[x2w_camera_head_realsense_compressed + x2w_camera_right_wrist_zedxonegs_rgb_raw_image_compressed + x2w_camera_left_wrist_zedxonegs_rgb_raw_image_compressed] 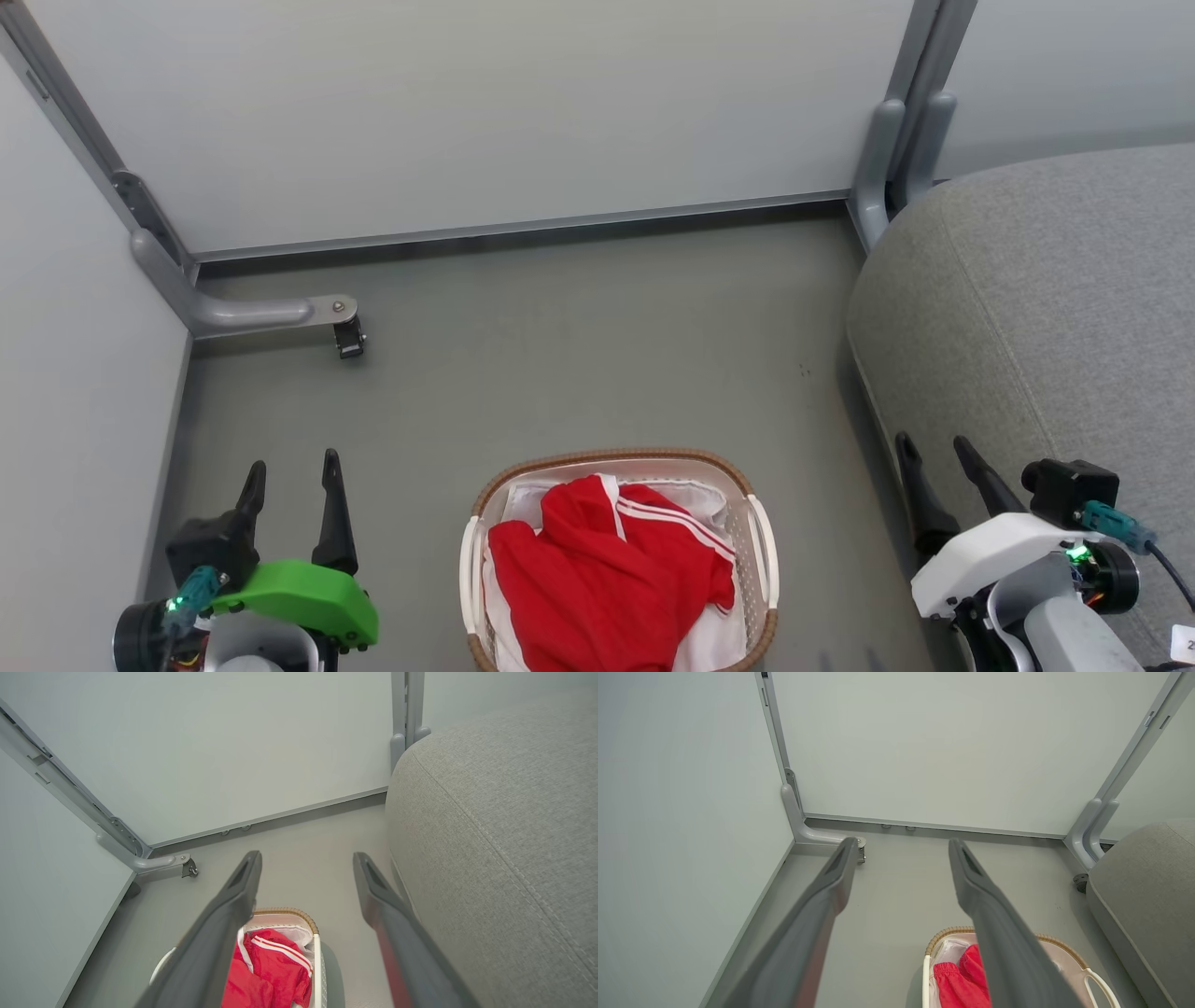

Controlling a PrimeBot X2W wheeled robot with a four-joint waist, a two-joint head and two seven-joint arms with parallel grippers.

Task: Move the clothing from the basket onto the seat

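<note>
Two grippers sit low in the head view, one on each side of the basket. Left gripper (pixel 292 464): fingers spread wide, nothing between them, bare floor (pixel 579 364) beneath. Right gripper (pixel 932 442): fingers parted about as wide, nothing held, tips clear of the seat's near flank. Basket (pixel 607 456) stands on the floor between the two, clear of both. Clothing (pixel 597 569) lies heaped inside it, red with thin white stripes, over a white liner (pixel 527 497). Neither gripper touches it. Seat (pixel 1046 308) is on the robot's right, apart from the basket. Farther off on the left is a metal foot with a small caster (pixel 348 338). Pale wall panels (pixel 467 112) stand behind, with a grey post (pixel 887 159) at the seat's far corner.
</note>
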